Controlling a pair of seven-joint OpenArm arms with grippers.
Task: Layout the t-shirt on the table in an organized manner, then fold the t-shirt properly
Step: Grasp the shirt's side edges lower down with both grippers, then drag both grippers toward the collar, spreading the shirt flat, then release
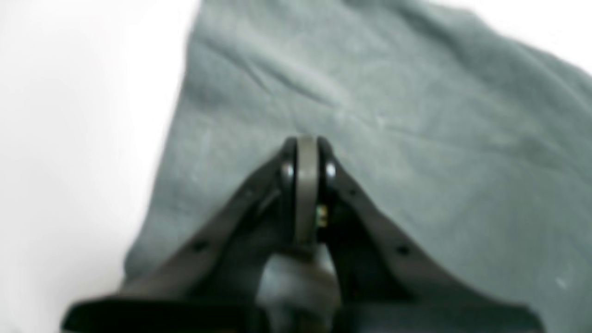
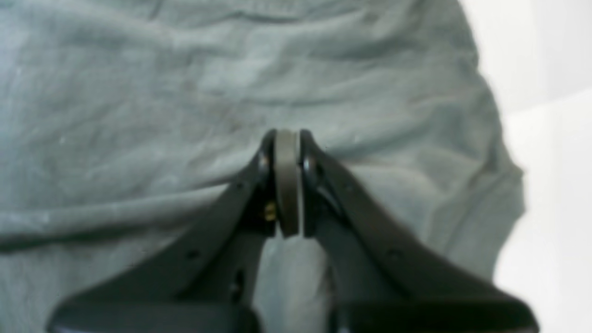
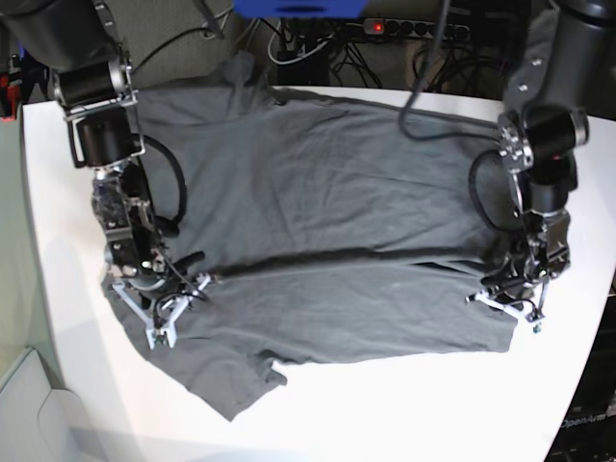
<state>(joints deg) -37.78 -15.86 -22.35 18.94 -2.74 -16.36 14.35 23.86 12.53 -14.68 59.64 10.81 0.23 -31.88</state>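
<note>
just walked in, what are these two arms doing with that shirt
The two arms are working on a dark grey t-shirt spread across the white table. The right pincer and the left pincer are both shut, each at one side edge of the shirt. A crease runs across the cloth between them.

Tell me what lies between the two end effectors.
Base view: only the t-shirt, creased in a ridge from the right end effector to the left end effector.

No readable text anywhere (wrist views blurred).

A lab: two robot arms, tangled cables (image 3: 308,43) and a power strip (image 3: 409,27).
</note>
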